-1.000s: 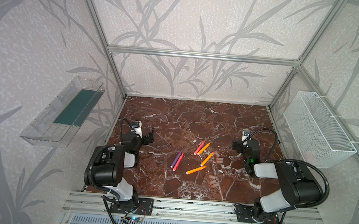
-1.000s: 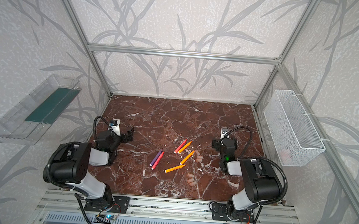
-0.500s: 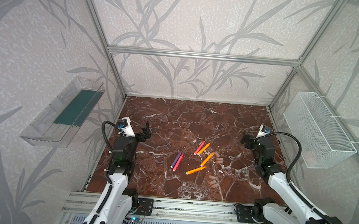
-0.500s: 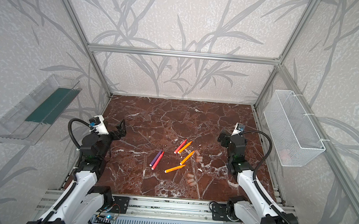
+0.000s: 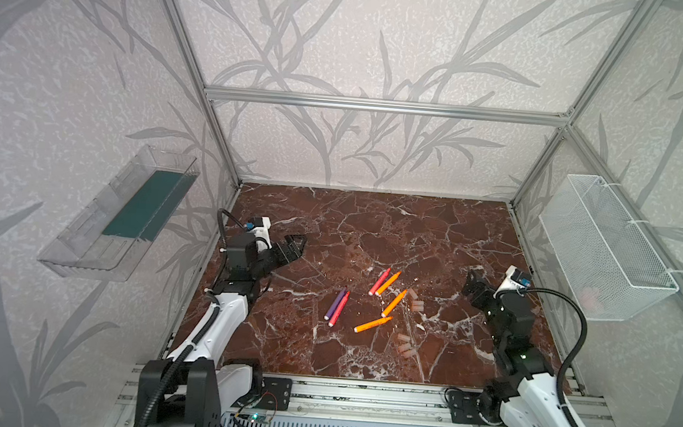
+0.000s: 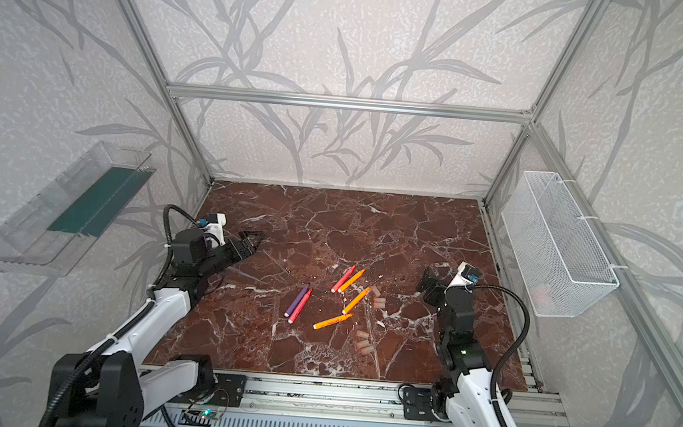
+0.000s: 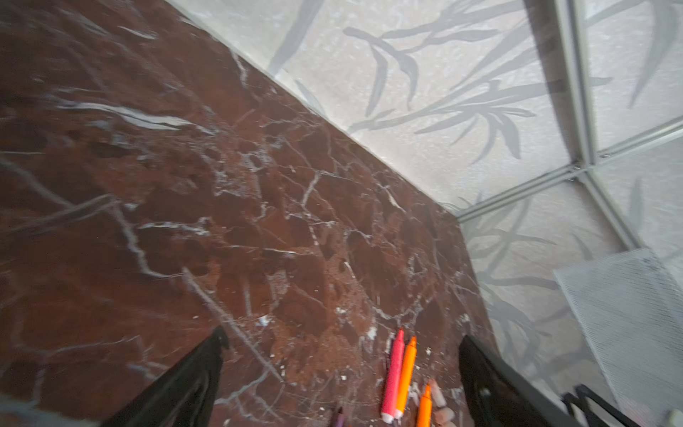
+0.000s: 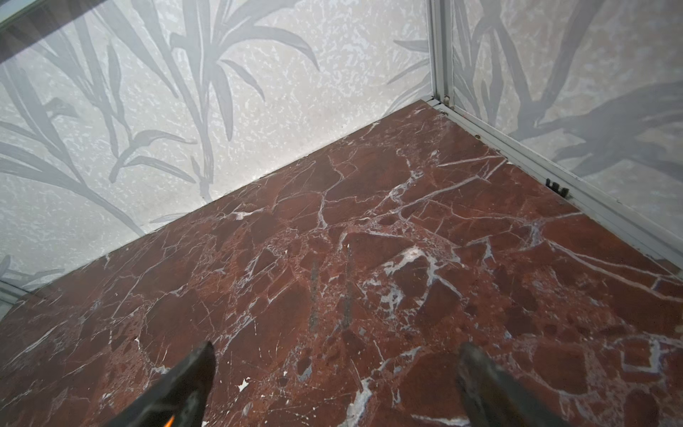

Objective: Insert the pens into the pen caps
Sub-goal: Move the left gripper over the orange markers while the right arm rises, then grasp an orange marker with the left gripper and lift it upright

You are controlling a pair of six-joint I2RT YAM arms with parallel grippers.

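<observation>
Six pens lie loose mid-table in both top views. A purple pen (image 5: 335,303) lies beside a red-pink pen (image 5: 339,309). Another red-pink pen (image 5: 379,281) lies against an orange pen (image 5: 388,283), with two more orange pens (image 5: 394,303) (image 5: 372,324) nearby. Pale pen caps lie in two small clusters (image 5: 416,300) (image 5: 404,346). My left gripper (image 5: 292,247) hovers open, left of the pens and pointing past them. My right gripper (image 5: 474,280) hovers open on their right. In the left wrist view the left gripper (image 7: 343,340) is empty, with a red-pink pen (image 7: 393,373) beyond it. The right gripper (image 8: 336,351) is empty over bare marble.
A clear plastic bin (image 5: 122,222) hangs on the left wall and a white wire basket (image 5: 603,252) on the right wall. Aluminium frame posts (image 5: 539,163) stand at the back corners of the red marble table (image 5: 372,225).
Both arms have unfolded from a tucked pose, lifting their grippers higher. The grippers stayed open. Pens and caps have not moved.
</observation>
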